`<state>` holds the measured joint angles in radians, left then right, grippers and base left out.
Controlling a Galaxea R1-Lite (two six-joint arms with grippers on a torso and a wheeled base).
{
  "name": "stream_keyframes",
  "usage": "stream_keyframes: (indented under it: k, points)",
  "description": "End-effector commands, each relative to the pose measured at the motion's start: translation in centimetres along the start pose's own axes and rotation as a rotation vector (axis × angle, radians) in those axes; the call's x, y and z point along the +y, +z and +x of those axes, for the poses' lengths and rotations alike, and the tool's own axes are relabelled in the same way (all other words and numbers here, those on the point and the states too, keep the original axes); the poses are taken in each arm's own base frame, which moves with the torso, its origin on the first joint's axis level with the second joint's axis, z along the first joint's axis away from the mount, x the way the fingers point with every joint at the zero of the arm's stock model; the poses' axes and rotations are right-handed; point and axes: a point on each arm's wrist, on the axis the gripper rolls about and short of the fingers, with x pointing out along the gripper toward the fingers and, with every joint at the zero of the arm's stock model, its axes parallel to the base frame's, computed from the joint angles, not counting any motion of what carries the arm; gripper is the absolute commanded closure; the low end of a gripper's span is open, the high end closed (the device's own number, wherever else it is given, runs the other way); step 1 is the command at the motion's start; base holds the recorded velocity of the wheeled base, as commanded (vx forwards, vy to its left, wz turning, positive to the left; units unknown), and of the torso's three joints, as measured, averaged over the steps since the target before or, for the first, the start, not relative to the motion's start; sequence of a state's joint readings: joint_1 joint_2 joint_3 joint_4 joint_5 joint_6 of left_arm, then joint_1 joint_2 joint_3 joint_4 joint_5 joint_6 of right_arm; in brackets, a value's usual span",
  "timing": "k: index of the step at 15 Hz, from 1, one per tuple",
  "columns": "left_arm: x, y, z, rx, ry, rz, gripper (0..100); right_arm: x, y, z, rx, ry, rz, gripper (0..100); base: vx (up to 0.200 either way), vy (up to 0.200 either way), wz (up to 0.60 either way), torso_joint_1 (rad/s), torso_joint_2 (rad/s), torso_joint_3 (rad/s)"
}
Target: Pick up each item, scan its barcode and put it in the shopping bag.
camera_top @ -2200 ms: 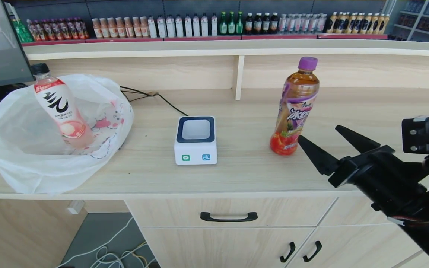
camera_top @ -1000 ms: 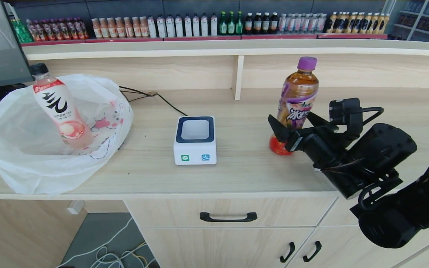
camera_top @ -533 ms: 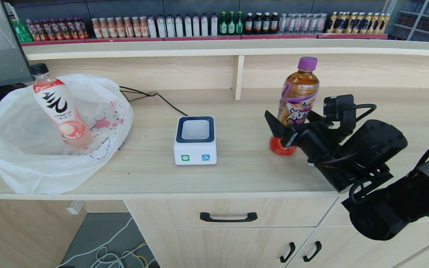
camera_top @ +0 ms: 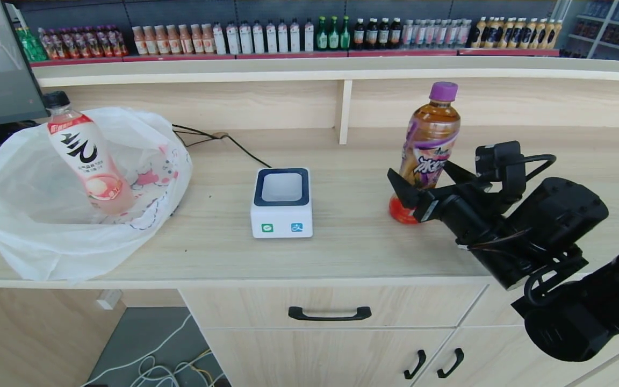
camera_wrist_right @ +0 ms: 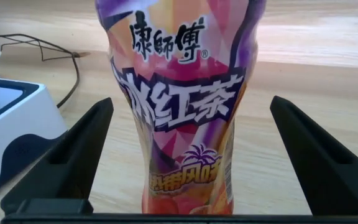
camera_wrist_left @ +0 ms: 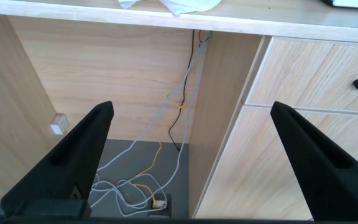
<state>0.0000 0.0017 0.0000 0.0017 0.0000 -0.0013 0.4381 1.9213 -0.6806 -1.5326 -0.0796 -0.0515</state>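
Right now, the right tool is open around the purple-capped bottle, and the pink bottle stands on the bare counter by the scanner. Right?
No: the head view shows the pink bottle inside the shopping bag, not on the bare counter. The rest is right.

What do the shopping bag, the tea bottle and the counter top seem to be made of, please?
Shopping bag: thin, translucent white plastic film, judging by its crinkles and soft sheen. Tea bottle: probably clear plastic, as amber liquid shows through above a glossy printed sleeve. Counter top: pale matte wood grain, possibly laminate.
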Motion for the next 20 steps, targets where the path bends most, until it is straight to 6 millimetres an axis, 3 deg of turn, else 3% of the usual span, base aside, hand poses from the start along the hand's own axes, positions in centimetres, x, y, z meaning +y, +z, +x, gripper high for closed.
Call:
stream_keyframes:
  k: [1, 6, 16, 17, 20]
  points:
    - [0.0, 0.0, 0.0, 0.0, 0.0, 0.0, 0, 0.0, 0.7, 0.5, -0.006, 0.002, -0.002, 0, 0.0, 0.0, 0.0, 0.0, 0.0, 0.0]
    - [0.0, 0.0, 0.0, 0.0, 0.0, 0.0, 0, 0.1, 1.6, 2.7, 0.037, 0.004, -0.006, 0, 0.0, 0.0, 0.0, 0.0, 0.0, 0.0]
    - [0.0, 0.0, 0.0, 0.0, 0.0, 0.0, 0, -0.2, 1.0, 2.8, 0.066, -0.002, -0.005, 0, 0.0, 0.0, 0.0, 0.0, 0.0, 0.0]
    - [0.0, 0.0, 0.0, 0.0, 0.002, 0.0, 0, -0.2, 1.1, 2.8, 0.063, -0.004, -0.005, 100, 0.0, 0.0, 0.0, 0.0, 0.0, 0.0]
    - [0.0, 0.0, 0.0, 0.0, 0.0, 0.0, 0, -0.2, 1.2, 2.8, 0.056, -0.01, -0.002, 100, 0.0, 0.0, 0.0, 0.0, 0.0, 0.0]
